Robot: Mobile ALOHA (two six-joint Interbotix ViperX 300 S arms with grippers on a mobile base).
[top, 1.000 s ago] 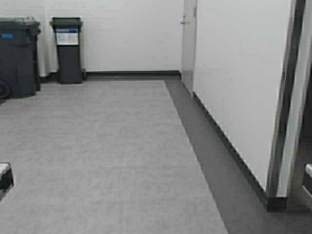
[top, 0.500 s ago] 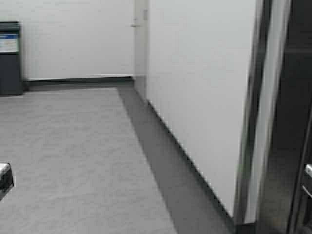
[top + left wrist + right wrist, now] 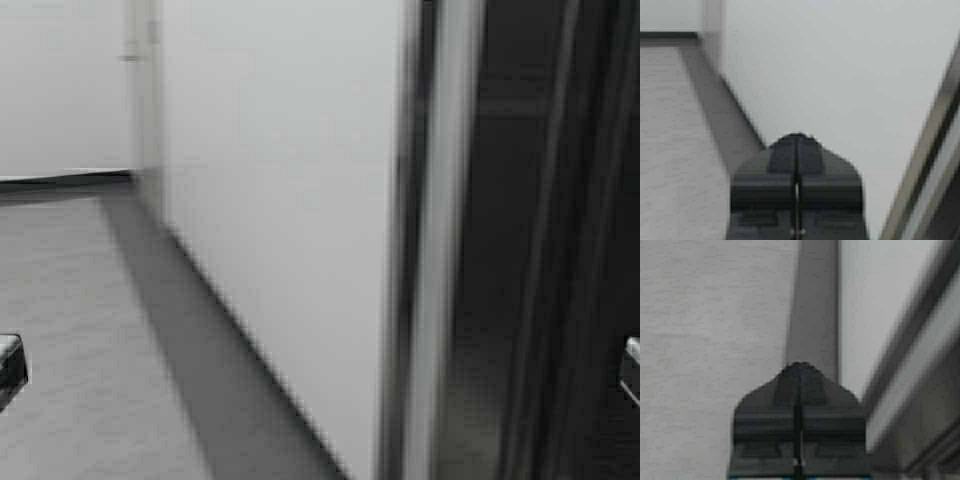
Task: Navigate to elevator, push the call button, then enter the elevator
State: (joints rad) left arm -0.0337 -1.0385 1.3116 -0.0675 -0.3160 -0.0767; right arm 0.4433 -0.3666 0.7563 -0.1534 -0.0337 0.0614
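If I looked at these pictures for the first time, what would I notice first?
Probably the big plain white wall filling the middle of the high view, with the grey floor to its left. Right of it stands the tall dark elevator doorway with its steel frame. In each wrist view, a dark end effector, left and right, sits shut, holding nothing.

No readable text, label, brand, number or sign in any view. White wall (image 3: 280, 200): blank. Steel frame of elevator (image 3: 440, 250): no marking legible. Grey floor (image 3: 70, 400): plain.
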